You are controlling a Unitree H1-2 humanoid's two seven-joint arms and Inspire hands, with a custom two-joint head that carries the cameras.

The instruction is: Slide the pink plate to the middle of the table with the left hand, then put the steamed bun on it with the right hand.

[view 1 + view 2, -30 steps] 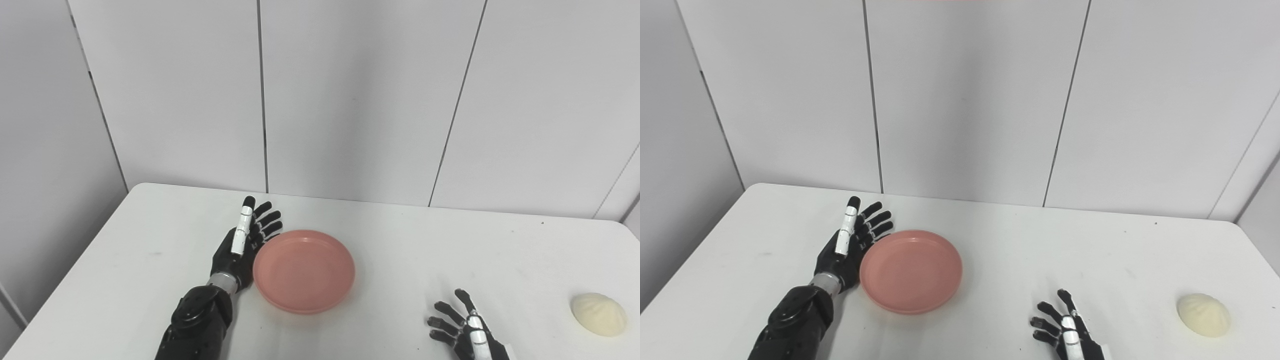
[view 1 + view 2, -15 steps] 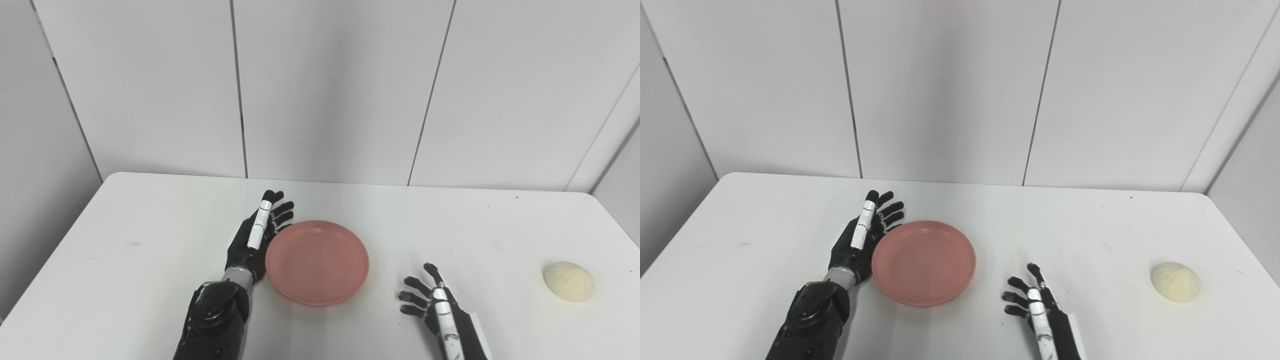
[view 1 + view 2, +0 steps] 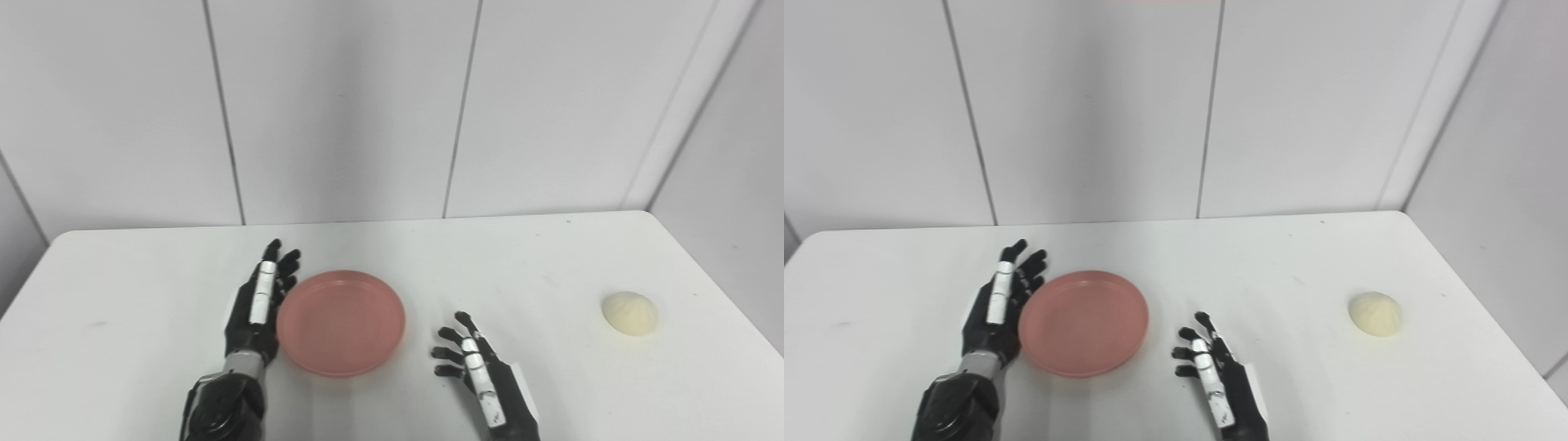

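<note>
Left eye view: left hand [image 3: 257, 306] flat, fingers apart, against round pink plastic plate [image 3: 340, 322]; right hand [image 3: 474, 373] spread, holding nothing.

The white table [image 3: 551, 257] has rounded far corners and a few small dark specks. A pink plate [image 3: 340, 322] lies on it left of the middle, empty. A pale bun [image 3: 629, 313] lies well apart from it, near the right edge.

Camera view has panned rightward since 1 s ago. Right hand [image 3: 474, 367], fingers spread, has advanced farther onto the table [image 3: 551, 263], now nearer the pink plate [image 3: 340, 321].
</note>
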